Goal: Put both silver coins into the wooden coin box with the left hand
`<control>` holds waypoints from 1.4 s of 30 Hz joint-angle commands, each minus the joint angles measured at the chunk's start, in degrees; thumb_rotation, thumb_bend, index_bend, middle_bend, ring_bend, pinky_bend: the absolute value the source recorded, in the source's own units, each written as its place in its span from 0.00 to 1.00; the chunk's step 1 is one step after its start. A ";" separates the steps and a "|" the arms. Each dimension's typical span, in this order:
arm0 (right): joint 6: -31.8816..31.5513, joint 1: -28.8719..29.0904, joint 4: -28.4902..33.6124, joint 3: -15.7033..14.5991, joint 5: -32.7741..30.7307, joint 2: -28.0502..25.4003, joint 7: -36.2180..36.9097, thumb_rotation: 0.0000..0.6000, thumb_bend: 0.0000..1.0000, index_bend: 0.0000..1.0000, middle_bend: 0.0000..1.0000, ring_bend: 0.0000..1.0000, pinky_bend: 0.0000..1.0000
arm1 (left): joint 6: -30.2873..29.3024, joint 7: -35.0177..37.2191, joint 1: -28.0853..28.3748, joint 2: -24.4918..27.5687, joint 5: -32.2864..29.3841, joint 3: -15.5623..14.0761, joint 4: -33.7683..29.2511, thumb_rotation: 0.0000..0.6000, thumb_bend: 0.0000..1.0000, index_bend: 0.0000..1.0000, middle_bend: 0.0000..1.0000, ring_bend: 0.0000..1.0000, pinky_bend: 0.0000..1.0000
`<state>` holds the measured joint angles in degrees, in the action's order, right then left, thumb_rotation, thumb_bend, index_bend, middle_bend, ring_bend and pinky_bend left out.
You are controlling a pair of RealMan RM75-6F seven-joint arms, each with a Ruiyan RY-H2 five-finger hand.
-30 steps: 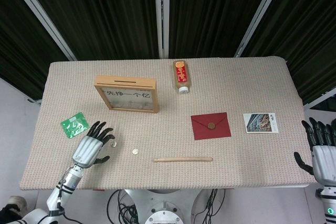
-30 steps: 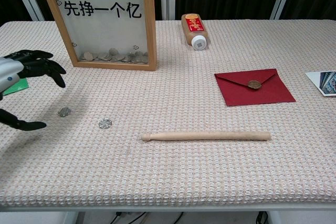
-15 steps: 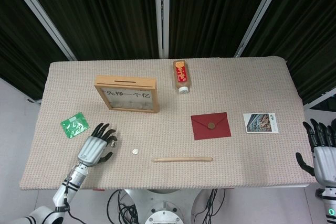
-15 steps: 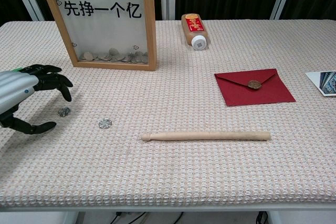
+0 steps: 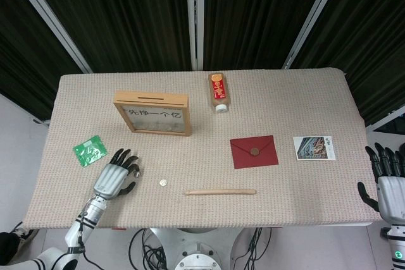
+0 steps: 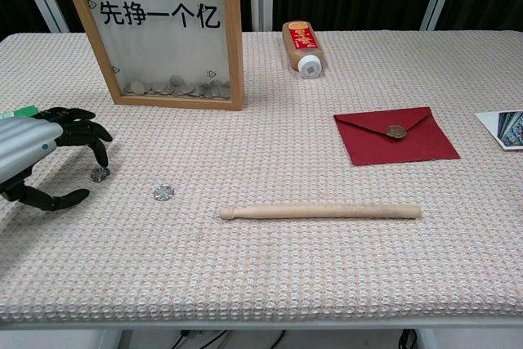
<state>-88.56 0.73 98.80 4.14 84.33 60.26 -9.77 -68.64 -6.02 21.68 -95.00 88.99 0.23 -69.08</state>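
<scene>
Two silver coins lie on the table: one coin (image 6: 100,174) beneath the left hand's (image 6: 37,153) spread, empty fingertips, the other coin (image 6: 163,193) just beside. Wooden coin box (image 6: 167,30) stands beyond; drumstick (image 6: 320,212) nearby.

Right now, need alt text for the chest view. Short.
The left robot hand reaches over a silver coin on the woven tabletop, fingers curled above it; a second silver coin lies to the right. Behind stands a wooden coin box; a wooden stick and red envelope lie further right.
</scene>
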 commanded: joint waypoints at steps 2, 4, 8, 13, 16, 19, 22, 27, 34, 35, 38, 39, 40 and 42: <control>0.40 0.12 -0.14 -0.05 -0.09 0.06 0.33 1.00 0.31 0.00 0.00 0.00 0.00 | 0.07 0.32 0.01 -0.07 -0.25 -0.14 -0.14 1.00 0.28 0.42 0.18 0.01 0.06; 0.55 0.15 -0.24 -0.11 -0.04 0.06 0.51 1.00 0.31 0.00 0.00 0.00 0.00 | 0.06 0.26 0.06 -0.09 -0.37 -0.13 -0.17 1.00 0.28 0.42 0.18 0.01 0.06; 0.66 0.16 -0.50 -0.19 0.05 0.15 0.69 1.00 0.31 0.00 0.00 0.00 0.00 | 0.14 0.02 0.21 -0.21 -0.73 -0.07 -0.12 1.00 0.28 0.42 0.18 0.01 0.06; 0.81 0.20 -0.60 -0.16 -0.06 0.13 0.79 1.00 0.31 0.00 0.00 0.00 0.00 | 0.47 0.05 0.35 -0.44 -1.15 -0.14 0.18 1.00 0.28 0.41 0.18 0.01 0.06; 0.93 0.24 -0.71 -0.10 -0.20 0.16 0.83 1.00 0.31 0.00 0.00 0.00 0.00 | 0.57 0.15 0.45 -0.62 -1.24 -0.23 0.46 1.00 0.28 0.41 0.18 0.01 0.06; 1.19 0.35 -0.81 -0.10 -0.30 0.23 0.84 1.00 0.32 0.00 0.00 0.00 0.00 | 0.67 0.31 0.58 -0.83 -1.28 -0.30 0.78 1.00 0.28 0.40 0.18 0.01 0.06; 1.41 0.43 -0.95 -0.12 -0.38 0.35 0.85 1.00 0.32 0.00 0.00 0.00 0.00 | 0.94 0.40 0.76 -1.00 -1.39 -0.36 1.07 1.00 0.28 0.39 0.18 0.01 0.06; 1.51 0.44 -1.03 -0.15 -0.49 0.43 0.76 1.00 0.32 0.00 0.00 0.00 0.00 | 0.91 0.31 0.92 -1.24 -1.47 -0.37 1.28 1.00 0.28 0.39 0.18 0.01 0.05; 1.62 0.37 -1.12 -0.47 -0.22 0.60 0.69 1.00 0.31 0.00 0.00 0.00 0.00 | 1.56 0.49 1.38 -2.08 -1.73 -0.39 2.34 1.00 0.28 0.39 0.18 0.01 0.05; 1.62 0.35 -1.14 -0.45 -0.26 0.59 0.81 1.00 0.31 0.00 0.00 0.00 0.00 | 1.73 0.60 1.43 -2.24 -1.83 -0.41 2.55 1.00 0.28 0.39 0.18 0.01 0.05; 1.58 0.37 -1.20 -0.33 -0.33 0.50 0.99 1.00 0.32 0.00 0.00 0.00 0.00 | 1.63 0.91 1.54 -2.68 -1.79 -0.39 3.15 1.00 0.28 0.39 0.18 0.01 0.05; 1.60 0.38 -1.20 -0.31 -0.36 0.46 1.04 1.00 0.31 0.00 0.00 0.00 0.00 | 1.48 1.01 1.58 -2.86 -1.73 -0.33 3.36 1.00 0.28 0.40 0.18 0.01 0.05; 1.62 0.40 -1.20 -0.28 -0.39 0.42 1.09 1.00 0.31 0.00 0.00 0.00 0.00 | 1.29 1.11 1.62 -3.06 -1.66 -0.25 3.61 1.00 0.28 0.40 0.19 0.01 0.05; 1.72 0.44 -1.21 -0.27 -0.44 0.38 1.17 1.00 0.31 0.00 0.00 0.00 0.00 | 0.78 1.20 1.74 -3.62 -1.50 0.00 4.46 1.00 0.28 0.41 0.19 0.01 0.05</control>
<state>-86.85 1.16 97.59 3.88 83.89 60.64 -8.61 -67.62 -4.89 23.34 -98.37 87.39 0.10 -64.93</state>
